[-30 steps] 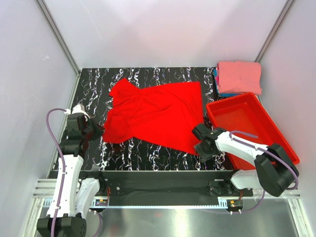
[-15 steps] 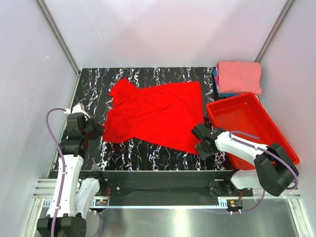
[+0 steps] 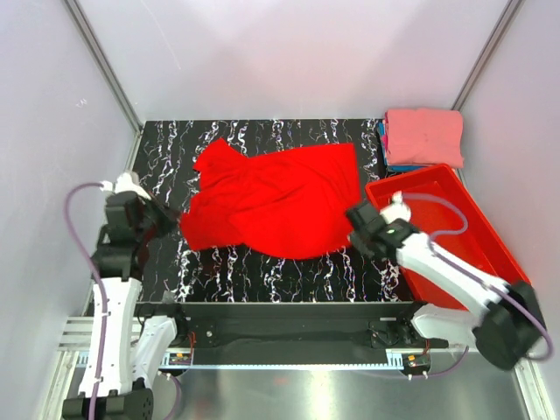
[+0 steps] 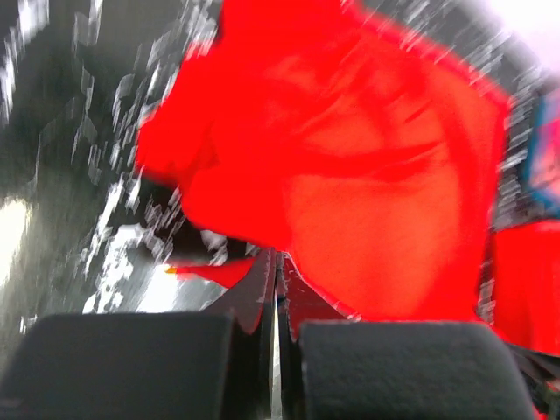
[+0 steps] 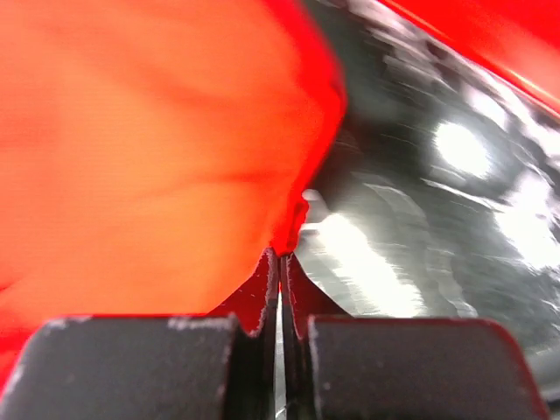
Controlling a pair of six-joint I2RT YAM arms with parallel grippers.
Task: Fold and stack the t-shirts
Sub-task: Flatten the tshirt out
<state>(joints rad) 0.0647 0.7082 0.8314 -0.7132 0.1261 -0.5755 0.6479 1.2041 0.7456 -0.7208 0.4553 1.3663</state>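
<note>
Overhead, the red shirt (image 3: 271, 206) lies spread across the middle of the dark marbled worktop (image 3: 262, 276), creased and somewhat bunched at its near-left end.

Left pincer (image 3: 172, 220): closed tight on the shirt's near-left corner. Its wrist view is blurred, but the tips meet with red cloth caught between them.

Right pincer (image 3: 354, 234): closed tight on the shirt's near-right corner. Its wrist view shows the red hem pinched at the tips, with the glossy worktop to the right.

Bin (image 3: 464, 232): a red tray on the right side of the worktop, just beside the right pincer and apart from the red shirt.

Pink shirt (image 3: 424, 136): folded and lying at the far-right corner beyond the bin. It tops a small stack, and the edges of blue shirts (image 3: 385, 150) show beneath it on the left side.
</note>
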